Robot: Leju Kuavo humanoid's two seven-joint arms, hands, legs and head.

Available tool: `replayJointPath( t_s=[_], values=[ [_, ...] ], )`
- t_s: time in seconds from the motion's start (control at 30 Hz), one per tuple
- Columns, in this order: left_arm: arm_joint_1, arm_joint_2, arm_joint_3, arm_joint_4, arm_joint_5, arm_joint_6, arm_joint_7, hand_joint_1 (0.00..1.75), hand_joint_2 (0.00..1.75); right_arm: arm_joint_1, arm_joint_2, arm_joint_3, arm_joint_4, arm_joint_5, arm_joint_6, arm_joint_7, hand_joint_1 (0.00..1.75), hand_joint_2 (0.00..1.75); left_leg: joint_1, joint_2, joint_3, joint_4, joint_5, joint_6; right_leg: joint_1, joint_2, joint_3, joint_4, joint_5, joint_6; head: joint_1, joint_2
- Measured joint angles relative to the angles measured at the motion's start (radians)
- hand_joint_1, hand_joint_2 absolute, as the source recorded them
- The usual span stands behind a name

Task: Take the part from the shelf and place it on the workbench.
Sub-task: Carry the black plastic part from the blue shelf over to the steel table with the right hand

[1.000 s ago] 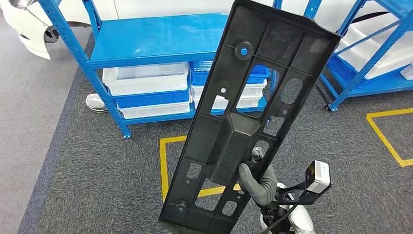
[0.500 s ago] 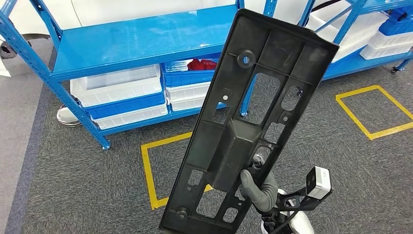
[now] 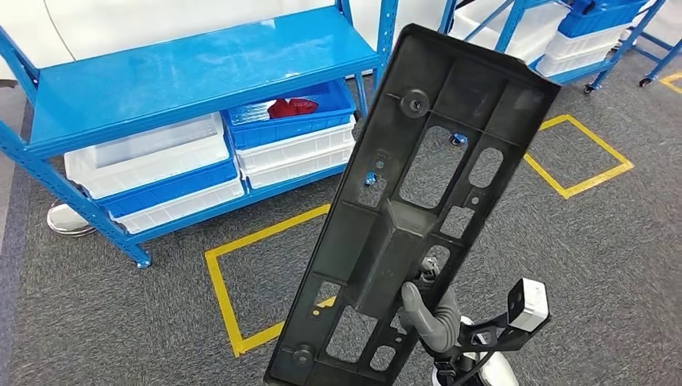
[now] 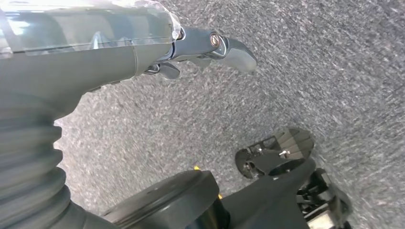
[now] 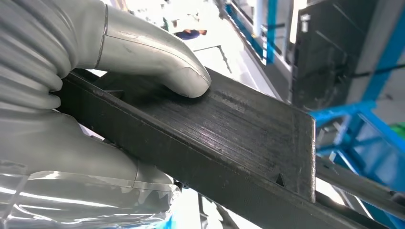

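part upright-ish, leaning right, in right hand

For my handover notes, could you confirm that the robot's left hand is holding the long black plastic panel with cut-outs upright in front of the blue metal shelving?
Not quite: the right hand grips the long black plastic panel with cut-outs, as the head view shows. The left hand hangs over the grey carpet, holding nothing. The rest stands: the panel is held roughly upright before the blue metal shelving.

right hand grips the part low down, thumb pressed on its face, while the left hand hangs with nothing in it
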Motion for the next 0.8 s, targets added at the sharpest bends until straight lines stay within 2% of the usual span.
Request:
replayJointPath(
  t_s=[0.03, 0.1, 0.13, 0.2, 0.23, 0.27, 0.3, 0.33, 0.4, 0.43, 0.47, 0.5, 0.53, 0.57, 0.6, 0.63, 0.7, 0.73, 0.77, 0.8],
  values=[
    [0.002, 0.001, 0.000, 0.000, -0.002, 0.004, 0.003, 0.00, 1.75, 0.005, 0.003, -0.003, -0.001, 0.002, -0.001, -0.005, 1.73, 1.75, 0.000, 0.005, 0.001, 0.000, -0.002, -0.006, -0.001, 0.010, -0.001, -0.001, 0.002, -0.006, 0.000, 0.000],
    [0.006, 0.004, 0.000, 0.000, -0.006, 0.015, 0.008, 0.00, 1.75, 0.016, 0.008, -0.008, -0.003, 0.006, -0.004, -0.013, 1.73, 1.75, 0.004, -0.015, -0.005, 0.024, -0.024, -0.017, -0.005, 0.027, -0.001, -0.008, 0.007, -0.018, 0.000, 0.000],
    [0.009, 0.006, 0.001, 0.000, -0.006, 0.019, 0.008, 0.00, 1.75, 0.020, 0.012, -0.011, -0.004, 0.008, -0.007, -0.017, 1.73, 1.75, 0.006, -0.035, -0.022, 0.065, -0.052, -0.021, -0.007, 0.036, 0.000, -0.011, 0.010, -0.024, 0.000, 0.000],
    [0.013, 0.011, 0.003, 0.000, -0.006, 0.018, 0.005, 0.00, 1.75, 0.028, 0.018, -0.014, -0.005, 0.013, -0.014, -0.025, 1.73, 1.75, 0.007, -0.072, -0.078, 0.198, -0.123, -0.025, -0.007, 0.053, -0.002, -0.011, 0.011, -0.031, 0.000, 0.000],
    [0.013, 0.013, 0.005, 0.000, -0.005, 0.014, 0.002, 0.00, 1.75, 0.034, 0.020, -0.015, -0.005, 0.015, -0.016, -0.028, 1.73, 1.75, 0.007, -0.078, -0.103, 0.260, -0.147, -0.026, -0.006, 0.063, -0.002, -0.011, 0.012, -0.032, 0.000, 0.000],
    [0.012, 0.015, 0.007, 0.000, -0.005, 0.010, -0.001, 0.00, 1.75, 0.040, 0.021, -0.016, -0.005, 0.016, -0.018, -0.031, 1.73, 1.75, 0.007, -0.080, -0.116, 0.293, -0.152, -0.026, -0.005, 0.073, -0.002, -0.010, 0.012, -0.033, 0.000, 0.000],
    [0.012, 0.017, 0.008, 0.000, -0.005, 0.009, -0.004, 0.00, 1.75, 0.046, 0.022, -0.017, -0.005, 0.017, -0.019, -0.035, 1.73, 1.75, 0.007, -0.081, -0.109, 0.285, -0.136, -0.026, -0.005, 0.086, -0.001, -0.009, 0.012, -0.032, 0.000, 0.000],
    [0.013, 0.020, 0.010, 0.000, -0.005, 0.010, -0.005, 0.00, 1.75, 0.050, 0.023, -0.017, -0.005, 0.018, -0.019, -0.039, 1.73, 1.75, 0.008, -0.086, -0.086, 0.239, -0.103, -0.024, -0.005, 0.100, 0.000, -0.007, 0.012, -0.032, 0.000, 0.000],
    [0.020, 0.027, 0.014, 0.000, -0.005, 0.014, -0.006, 0.00, 1.75, 0.054, 0.026, -0.018, -0.004, 0.020, -0.020, -0.044, 1.73, 1.75, 0.011, -0.122, -0.022, 0.100, -0.035, -0.017, -0.005, 0.127, -0.002, 0.000, 0.011, -0.026, 0.000, 0.000],
    [0.024, 0.031, 0.016, 0.001, -0.006, 0.016, -0.005, 0.00, 1.75, 0.055, 0.027, -0.019, -0.004, 0.020, -0.020, -0.046, 1.73, 1.75, 0.012, -0.142, 0.000, 0.048, -0.021, -0.014, -0.005, 0.140, -0.007, 0.004, 0.012, -0.021, 0.000, 0.000],
    [0.026, 0.033, 0.017, 0.001, -0.007, 0.017, -0.004, 0.00, 1.75, 0.056, 0.028, -0.020, -0.004, 0.021, -0.021, -0.049, 1.73, 1.75, 0.012, -0.156, 0.011, 0.020, -0.019, -0.010, -0.006, 0.151, -0.013, 0.007, 0.014, -0.015, 0.000, 0.000],
    [0.028, 0.034, 0.017, 0.002, -0.008, 0.018, -0.004, 0.00, 1.75, 0.057, 0.028, -0.021, -0.004, 0.023, -0.022, -0.053, 1.73, 1.75, 0.011, -0.158, 0.013, 0.013, -0.024, -0.007, -0.006, 0.161, -0.019, 0.007, 0.017, -0.007, 0.000, 0.000],
    [0.029, 0.035, 0.017, 0.002, -0.009, 0.019, -0.003, 0.00, 1.75, 0.060, 0.028, -0.023, -0.004, 0.024, -0.022, -0.057, 1.73, 1.75, 0.011, -0.150, 0.014, 0.008, -0.024, -0.002, -0.008, 0.171, -0.023, 0.006, 0.021, 0.000, 0.000, 0.000],
    [0.029, 0.035, 0.017, 0.002, -0.010, 0.019, -0.003, 0.00, 1.75, 0.062, 0.028, -0.026, -0.004, 0.026, -0.023, -0.059, 1.73, 1.75, 0.012, -0.139, 0.015, 0.005, -0.020, 0.004, -0.008, 0.169, -0.026, 0.008, 0.021, 0.006, 0.000, 0.000],
    [0.029, 0.034, 0.017, 0.002, -0.011, 0.021, -0.004, 0.00, 1.75, 0.063, 0.028, -0.028, -0.004, 0.029, -0.023, -0.061, 1.73, 1.75, 0.014, -0.128, 0.016, 0.001, -0.016, 0.010, -0.007, 0.153, -0.034, 0.022, 0.012, 0.011, 0.000, 0.000],
    [0.029, 0.033, 0.018, 0.002, -0.011, 0.022, -0.006, 0.00, 1.75, 0.063, 0.028, -0.030, -0.004, 0.033, -0.023, -0.062, 1.73, 1.75, 0.015, -0.116, 0.017, -0.002, -0.013, 0.017, -0.006, 0.127, -0.052, 0.057, -0.009, 0.014, 0.000, 0.000],
    [0.029, 0.030, 0.018, 0.002, -0.011, 0.024, -0.009, 0.00, 1.75, 0.061, 0.028, -0.033, -0.004, 0.039, -0.023, -0.060, 1.73, 1.75, 0.013, -0.091, 0.017, -0.005, -0.012, 0.024, -0.006, 0.074, -0.112, 0.180, -0.070, 0.020, 0.000, 0.000],
    [0.029, 0.029, 0.018, 0.002, -0.010, 0.024, -0.009, 0.00, 1.75, 0.061, 0.028, -0.034, -0.004, 0.043, -0.023, -0.059, 1.73, 1.75, 0.011, -0.077, 0.017, -0.004, -0.013, 0.025, -0.008, 0.063, -0.143, 0.245, -0.094, 0.023, 0.000, 0.000],
    [0.028, 0.028, 0.018, 0.002, -0.010, 0.024, -0.009, 0.00, 1.75, 0.061, 0.028, -0.035, -0.005, 0.046, -0.022, -0.056, 1.73, 1.75, 0.010, -0.064, 0.017, -0.004, -0.013, 0.025, -0.009, 0.058, -0.162, 0.283, -0.102, 0.024, 0.000, 0.000],
    [0.026, 0.026, 0.018, 0.002, -0.010, 0.024, -0.008, 0.00, 1.75, 0.061, 0.028, -0.037, -0.006, 0.050, -0.020, -0.051, 1.73, 1.75, 0.010, -0.051, 0.018, -0.004, -0.015, 0.025, -0.010, 0.053, -0.162, 0.284, -0.091, 0.025, 0.000, 0.000]
  ],
)
